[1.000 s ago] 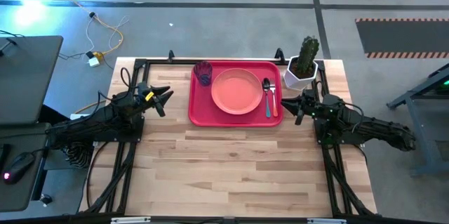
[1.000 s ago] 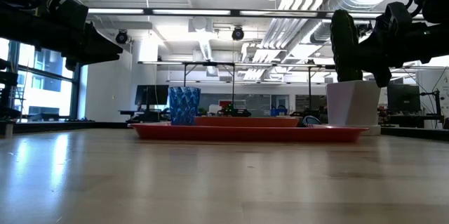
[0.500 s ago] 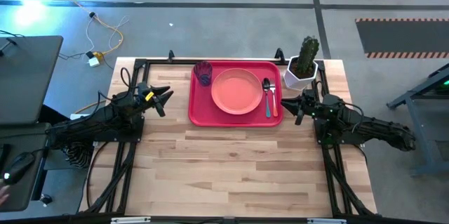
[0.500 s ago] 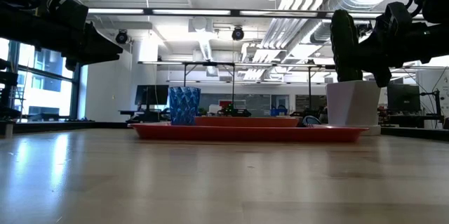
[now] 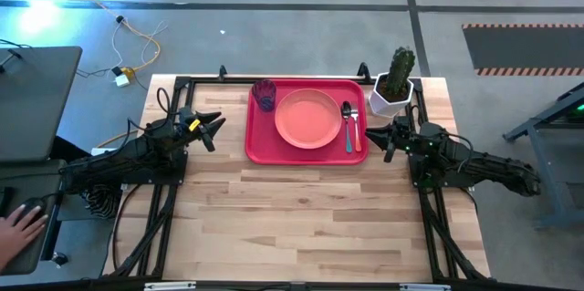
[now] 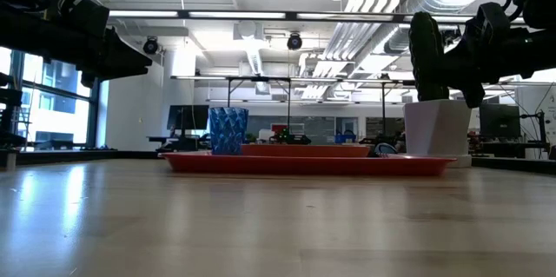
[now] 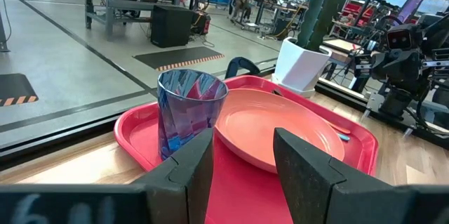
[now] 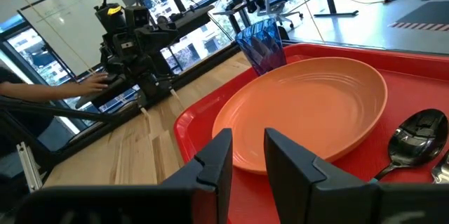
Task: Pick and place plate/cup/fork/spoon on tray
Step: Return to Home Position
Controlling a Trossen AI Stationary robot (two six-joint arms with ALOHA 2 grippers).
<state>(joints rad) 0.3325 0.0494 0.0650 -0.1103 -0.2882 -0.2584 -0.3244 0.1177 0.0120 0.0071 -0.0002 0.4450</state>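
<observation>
Plate (image 5: 307, 118), cup (image 5: 265, 93), spoon (image 5: 347, 119) and fork (image 5: 356, 131) all sit on the tray (image 5: 258, 148); left gripper (image 5: 212, 128) and right gripper (image 5: 376, 139) flank it, fingers parted, holding nothing

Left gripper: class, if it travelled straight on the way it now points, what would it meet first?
Probably the small translucent blue-purple cup at the near corner of the red rectangular tray. The left gripper, open and empty, points at it; being raised, it might clear the tray's rim, though depth is unclear.
</observation>
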